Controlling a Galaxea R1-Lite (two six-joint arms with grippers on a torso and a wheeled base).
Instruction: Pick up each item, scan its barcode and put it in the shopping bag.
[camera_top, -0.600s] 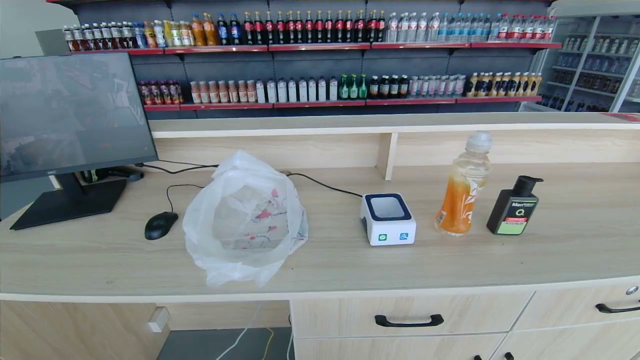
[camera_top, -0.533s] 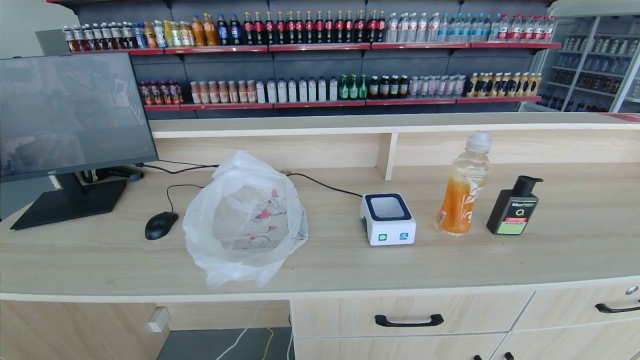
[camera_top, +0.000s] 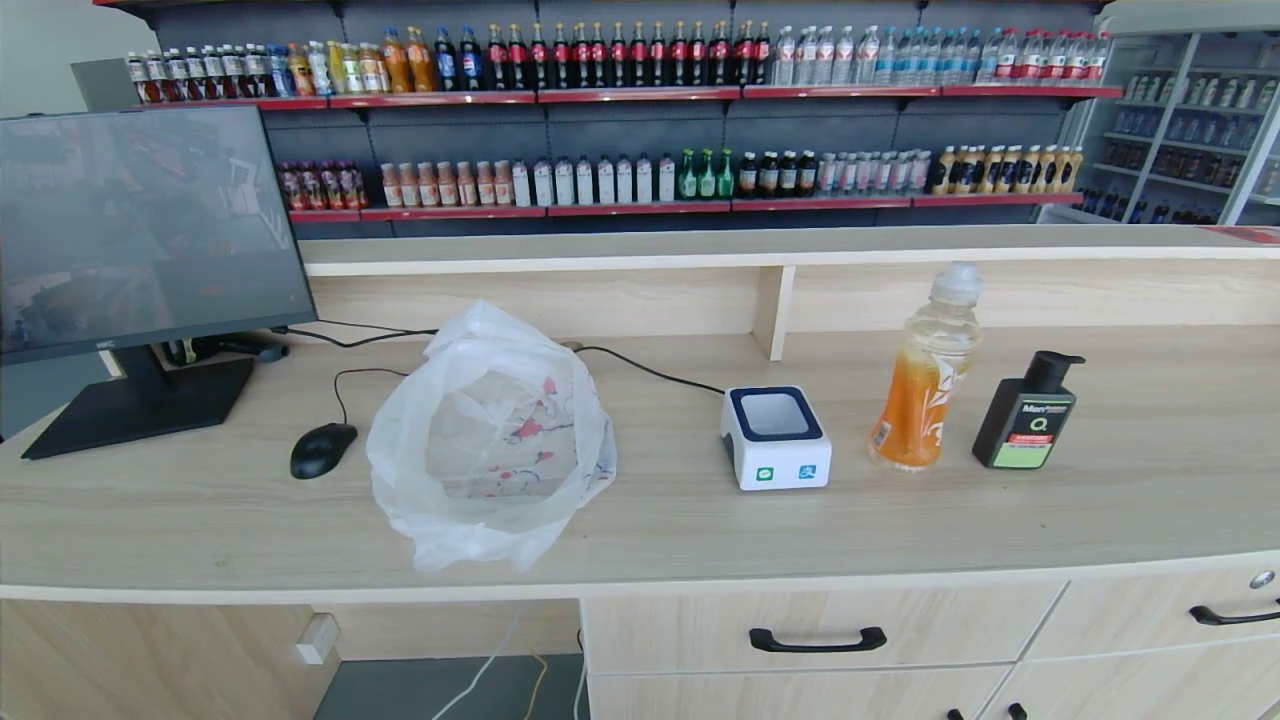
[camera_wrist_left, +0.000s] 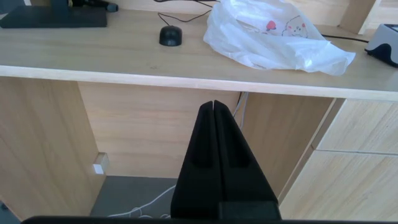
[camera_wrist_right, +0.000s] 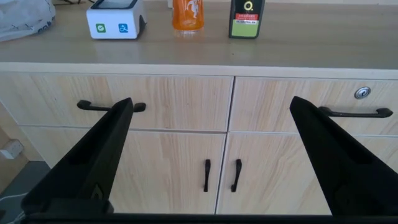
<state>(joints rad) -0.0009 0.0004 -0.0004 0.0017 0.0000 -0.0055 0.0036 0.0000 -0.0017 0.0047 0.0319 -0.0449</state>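
1. At the left end of the desk (camera_top: 900, 520) stands a dark monitor (camera_top: 140, 230), and a black mouse (camera_top: 322, 450) lies just beside its foot.
2. The white shopping bag (camera_top: 490, 450) sits near the mouse. Its mouth is open toward the robot.
3. The small white barcode scanner (camera_top: 775, 437) stands right of the bag, with its window facing up.
4. Right of the scanner stands the orange drink bottle (camera_top: 925, 380), upright. Just beside it is the black pump bottle (camera_top: 1027, 415), also upright. The two are close, but I think not touching.
5. The left gripper (camera_wrist_left: 213, 104) hangs low in front of the desk, about level with its top. Its fingers are pressed together and carry nothing.
6. The right gripper (camera_wrist_right: 211, 111) is also low, before the drawers, in front of the two bottles. Its fingers are spread wide and carry nothing.
7. I judge that the task is at its first step: no item is picked or scanned yet. The next move probably asks the right arm to reach over the desk edge and take the drink bottle around its body, without knocking over the pump bottle next to it.
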